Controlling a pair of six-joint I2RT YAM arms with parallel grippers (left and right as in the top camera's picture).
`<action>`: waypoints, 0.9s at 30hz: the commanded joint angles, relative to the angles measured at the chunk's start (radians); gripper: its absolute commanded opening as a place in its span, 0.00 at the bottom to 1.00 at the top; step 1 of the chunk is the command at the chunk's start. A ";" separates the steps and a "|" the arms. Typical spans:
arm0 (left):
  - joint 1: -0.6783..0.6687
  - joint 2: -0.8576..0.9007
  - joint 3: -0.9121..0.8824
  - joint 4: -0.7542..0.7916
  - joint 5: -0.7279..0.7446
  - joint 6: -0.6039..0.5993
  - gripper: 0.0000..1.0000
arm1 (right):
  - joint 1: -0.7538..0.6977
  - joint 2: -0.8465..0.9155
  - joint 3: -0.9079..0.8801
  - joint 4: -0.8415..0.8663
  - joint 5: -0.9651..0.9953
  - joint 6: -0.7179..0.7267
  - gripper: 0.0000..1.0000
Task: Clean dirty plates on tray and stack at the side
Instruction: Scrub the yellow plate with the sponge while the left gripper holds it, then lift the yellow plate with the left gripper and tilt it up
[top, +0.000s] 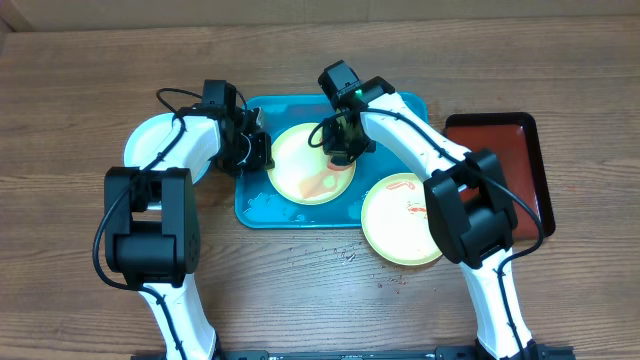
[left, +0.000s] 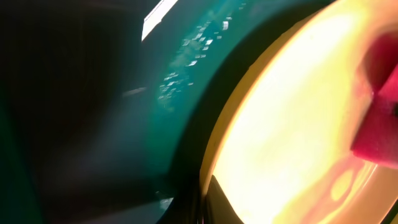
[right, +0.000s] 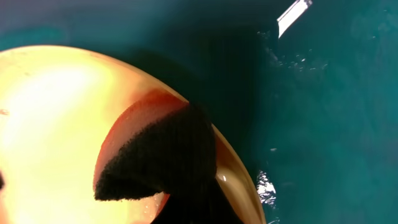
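Observation:
The turquoise tray (top: 408, 110) lies mid-table. A yellow-green plate (top: 300, 170) with a red smear rests on it. My left gripper (top: 262, 152) is shut on that plate's left rim; the left wrist view shows the rim (left: 214, 168) pinched between the jaws of the left gripper (left: 208, 202). My right gripper (top: 343, 148) is shut on a pink sponge (left: 379, 124), whose pink face presses on the plate (right: 56, 106), dark scrub face up. A second yellow-green plate (top: 395, 225) with red sauce overhangs the tray's front right corner. A pale blue-white plate (top: 148, 145) sits on the table at the left.
A dark red, black-rimmed tray (top: 505, 160) stands at the right, partly under my right arm. White foam and water spots dot the turquoise tray (top: 265, 205) near its front left, and droplets lie on the wooden table (top: 345, 255) in front of it.

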 joint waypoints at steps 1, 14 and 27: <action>0.018 0.014 -0.019 -0.013 -0.111 -0.022 0.04 | 0.030 0.006 0.033 0.001 0.048 -0.008 0.04; 0.021 0.014 0.008 0.002 -0.080 -0.066 0.04 | 0.166 0.006 0.032 -0.015 -0.162 -0.024 0.04; 0.031 0.014 0.288 -0.206 -0.113 0.052 0.04 | 0.044 -0.003 0.270 -0.141 -0.269 -0.061 0.04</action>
